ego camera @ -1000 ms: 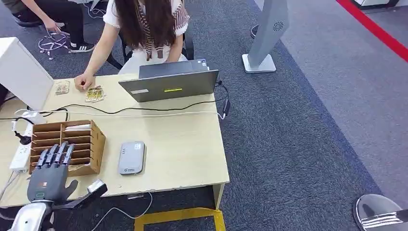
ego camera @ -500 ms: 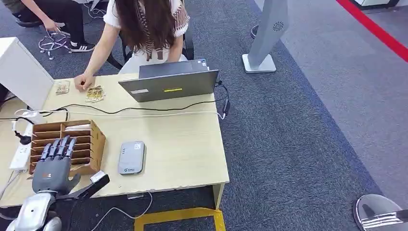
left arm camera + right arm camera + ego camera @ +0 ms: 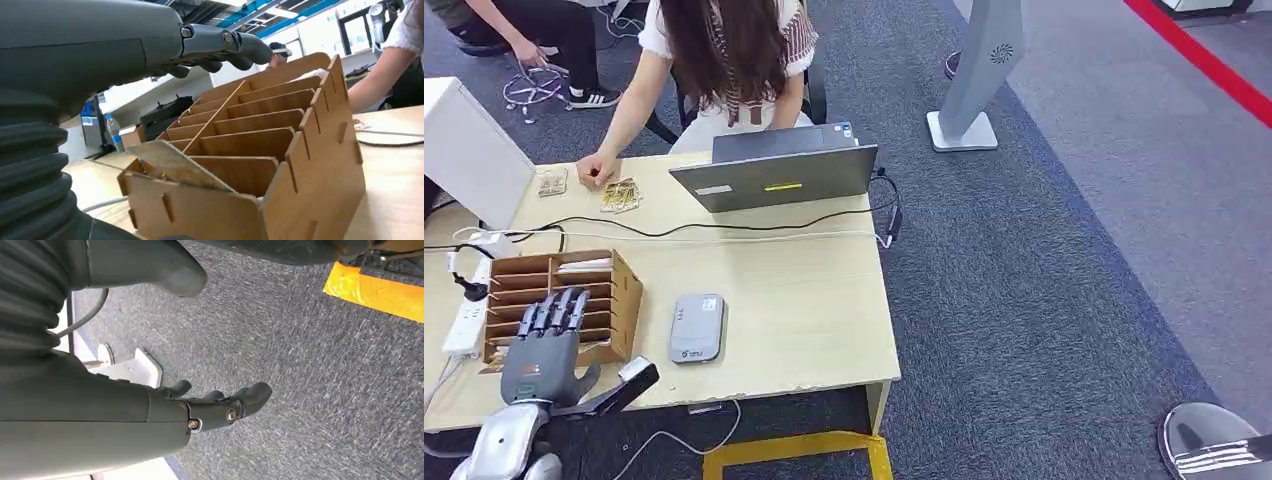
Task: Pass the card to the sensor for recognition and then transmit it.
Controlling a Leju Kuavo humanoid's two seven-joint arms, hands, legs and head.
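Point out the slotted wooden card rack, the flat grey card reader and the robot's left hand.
Slotted wooden card rack (image 3: 620, 300): head view, right side wall.
Flat grey card reader (image 3: 697, 327): head view, middle of top face.
Left hand (image 3: 544, 350): head view, back of palm.

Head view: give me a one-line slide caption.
Left hand, fingers spread, hovers over the wooden slotted organizer beside the grey card sensor on the desk.

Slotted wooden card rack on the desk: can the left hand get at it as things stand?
Probably yes. The left hand hovers open over the slotted wooden card rack, fingers spread above its near slots, with nothing between them. The grey card reader lies apart, beside the rack.
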